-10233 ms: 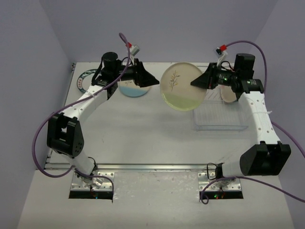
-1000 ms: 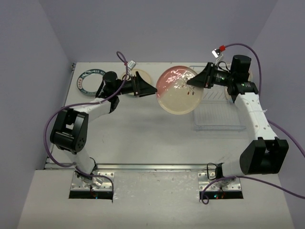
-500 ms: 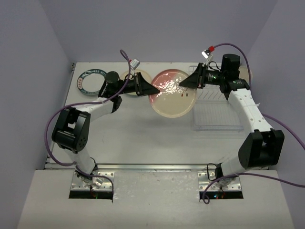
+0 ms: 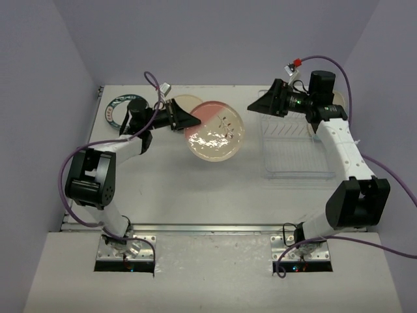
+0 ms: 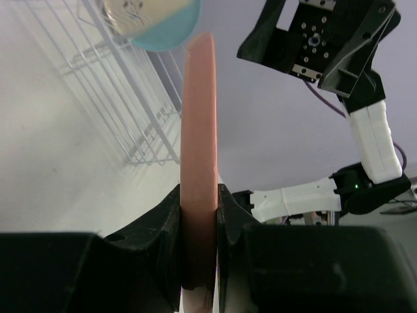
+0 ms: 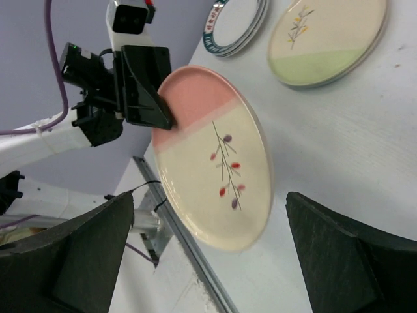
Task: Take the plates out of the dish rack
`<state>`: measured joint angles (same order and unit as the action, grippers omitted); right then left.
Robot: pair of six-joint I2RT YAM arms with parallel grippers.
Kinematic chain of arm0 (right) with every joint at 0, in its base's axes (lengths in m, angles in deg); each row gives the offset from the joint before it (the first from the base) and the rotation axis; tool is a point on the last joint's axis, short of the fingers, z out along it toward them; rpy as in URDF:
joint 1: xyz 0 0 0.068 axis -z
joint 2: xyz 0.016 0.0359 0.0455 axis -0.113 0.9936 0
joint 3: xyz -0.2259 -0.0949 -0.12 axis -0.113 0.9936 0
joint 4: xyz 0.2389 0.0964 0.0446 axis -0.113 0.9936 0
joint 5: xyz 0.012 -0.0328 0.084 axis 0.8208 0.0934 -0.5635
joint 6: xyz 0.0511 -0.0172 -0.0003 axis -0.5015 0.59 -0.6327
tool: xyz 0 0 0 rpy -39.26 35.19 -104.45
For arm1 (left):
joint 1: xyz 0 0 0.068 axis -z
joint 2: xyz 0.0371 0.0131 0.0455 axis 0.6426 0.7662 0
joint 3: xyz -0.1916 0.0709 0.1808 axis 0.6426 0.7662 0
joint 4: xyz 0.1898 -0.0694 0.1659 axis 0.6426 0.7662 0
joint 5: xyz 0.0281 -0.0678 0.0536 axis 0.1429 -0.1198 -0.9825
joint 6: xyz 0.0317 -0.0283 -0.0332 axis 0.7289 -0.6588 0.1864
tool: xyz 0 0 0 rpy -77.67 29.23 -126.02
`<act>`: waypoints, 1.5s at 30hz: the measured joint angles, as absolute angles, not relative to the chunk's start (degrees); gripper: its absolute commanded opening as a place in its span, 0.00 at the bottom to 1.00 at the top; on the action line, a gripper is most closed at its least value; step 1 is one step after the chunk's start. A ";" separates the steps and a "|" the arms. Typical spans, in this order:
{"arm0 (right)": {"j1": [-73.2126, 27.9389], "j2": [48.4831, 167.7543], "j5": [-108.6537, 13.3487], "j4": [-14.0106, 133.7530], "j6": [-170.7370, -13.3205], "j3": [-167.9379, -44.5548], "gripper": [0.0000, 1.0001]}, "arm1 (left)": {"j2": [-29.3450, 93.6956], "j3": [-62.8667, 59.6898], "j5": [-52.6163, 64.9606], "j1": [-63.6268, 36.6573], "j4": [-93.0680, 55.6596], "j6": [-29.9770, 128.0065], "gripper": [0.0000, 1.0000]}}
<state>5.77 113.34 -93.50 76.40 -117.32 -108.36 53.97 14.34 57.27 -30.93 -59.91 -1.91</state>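
Left gripper (image 4: 188, 121) is clamped on the rim of the pink-and-cream plate (image 4: 215, 132), held well left of the dish rack (image 4: 296, 160), I reckon for set-down. Right gripper (image 4: 255, 106) is spread, empty, at the rack's far-left corner. The light blue plate (image 5: 156, 19) is possibly still racked.

Open tabletop (image 4: 195, 189) centre — dish rack (image 4: 296, 156) right
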 measured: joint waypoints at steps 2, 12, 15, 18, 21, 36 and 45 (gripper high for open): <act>7.69 113.34 -92.11 77.12 -117.13 -108.62 0.99 | 54.48 13.94 57.11 -33.45 -59.86 -1.70 0.00; 14.49 114.15 -88.16 83.01 -113.94 -111.38 0.99 | 66.27 2.71 51.78 -41.69 -56.01 2.63 0.00; 14.97 114.24 -87.40 85.14 -112.61 -112.14 0.99 | 70.60 -1.39 50.01 -43.54 -54.09 4.37 0.00; 15.05 114.24 -86.72 87.11 -111.26 -112.78 0.99 | 75.33 -6.58 48.29 -45.38 -52.47 5.41 0.00; 15.05 114.24 -86.05 89.69 -108.95 -113.55 0.99 | 79.17 -11.17 46.15 -46.87 -50.82 6.51 0.00; 15.05 112.90 -80.72 97.54 -100.20 -113.92 0.99 | 89.32 -17.45 43.03 -48.17 -48.46 7.54 0.00; 15.05 112.60 -79.86 98.50 -99.04 -113.92 0.99 | 90.22 -18.04 43.31 -47.83 -46.36 7.81 0.02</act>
<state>15.05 112.60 -79.86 98.50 -99.04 -113.92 90.22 -18.04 43.31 -47.83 -46.36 7.81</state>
